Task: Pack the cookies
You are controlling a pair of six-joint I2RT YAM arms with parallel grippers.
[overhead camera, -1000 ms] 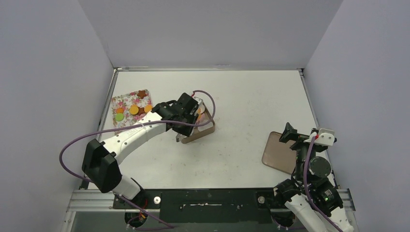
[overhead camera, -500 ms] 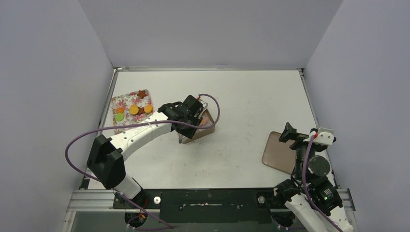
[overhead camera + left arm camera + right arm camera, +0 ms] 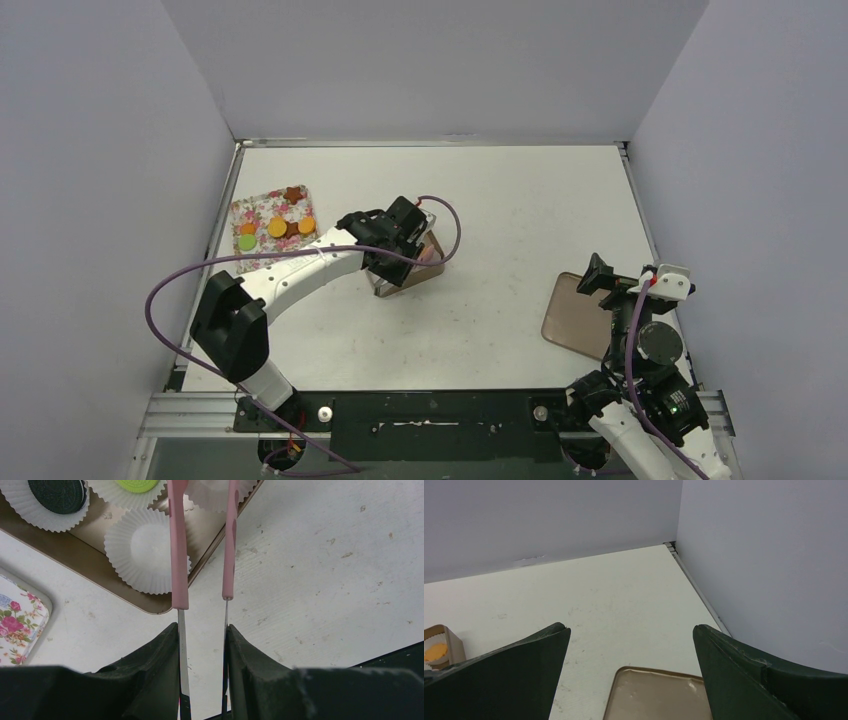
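My left gripper hangs over the brown tin box and is shut on pink tongs, whose two arms stand apart. In the left wrist view the tongs reach over the box, which holds white paper cups: one with a dark cookie, one with a green cookie, one empty. More cookies, orange, brown and green, lie on the floral tray. The tong tips are out of view. My right gripper is open and empty above the tin lid.
The tin lid lies at the right by my right arm. The floral tray's corner shows left of the box. Grey walls close the table on three sides. The box with an orange cookie shows far left in the right wrist view.
My left arm has shifted a little to the right over the box with the tongs. The right arm has not moved.
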